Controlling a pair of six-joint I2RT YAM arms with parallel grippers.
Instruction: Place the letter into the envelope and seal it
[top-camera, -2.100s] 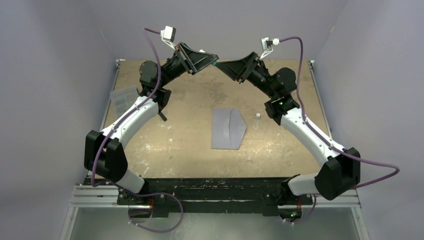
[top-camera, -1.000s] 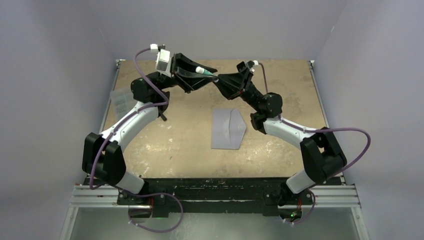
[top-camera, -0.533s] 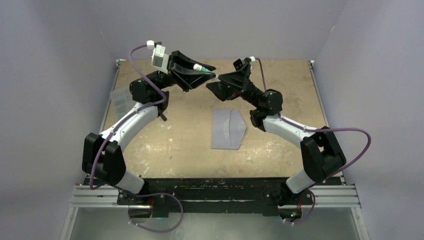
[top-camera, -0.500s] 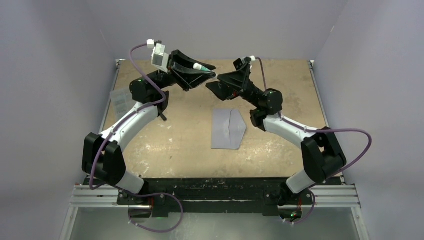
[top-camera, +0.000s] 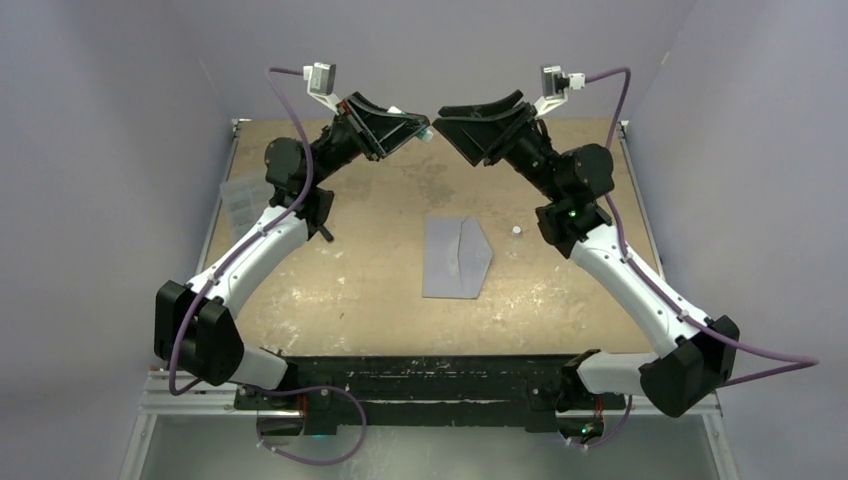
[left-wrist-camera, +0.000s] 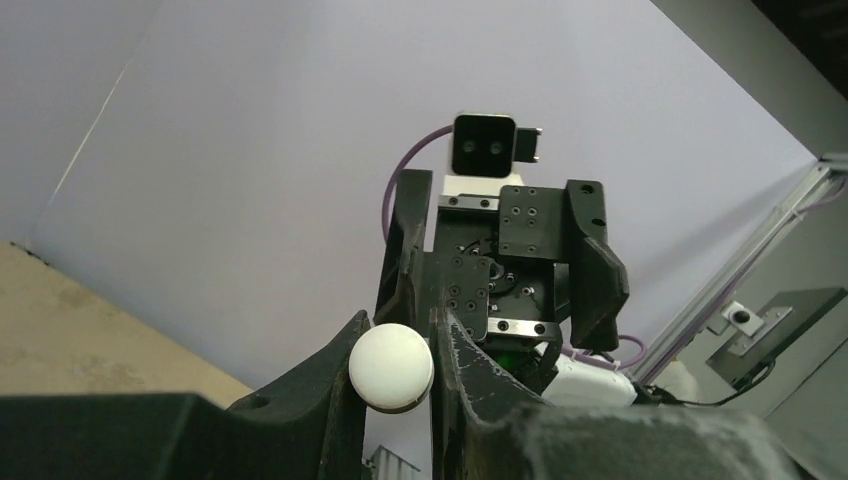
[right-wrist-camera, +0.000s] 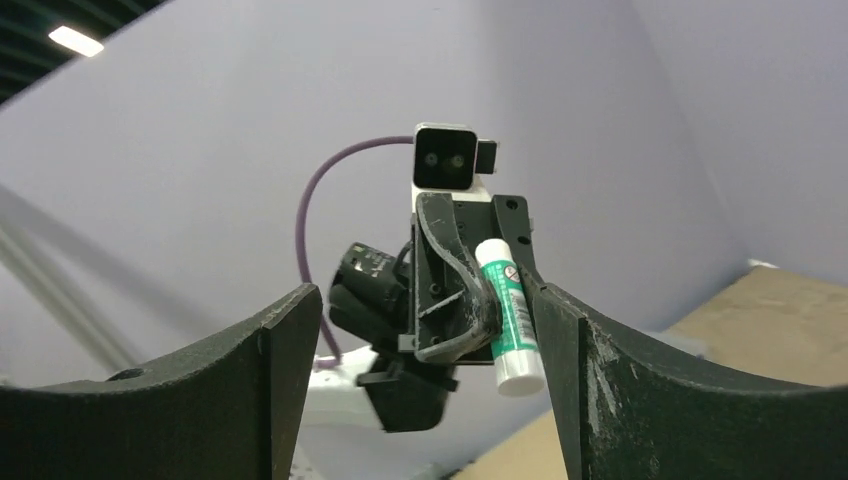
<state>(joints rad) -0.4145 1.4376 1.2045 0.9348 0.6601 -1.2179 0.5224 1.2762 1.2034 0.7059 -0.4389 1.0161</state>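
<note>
Envelope (top-camera: 455, 258) flat, letter unseen, presumably inside; left gripper (left-wrist-camera: 395, 345) pinches glue stick (right-wrist-camera: 508, 318), right gripper (right-wrist-camera: 420, 310) spread; sealing apparently not yet done.

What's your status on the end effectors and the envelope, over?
Left end effector shut on glue stick, raised. Right end effector open, empty. Envelope flat on table; letter not visible. White cap right of it, apart.
</note>
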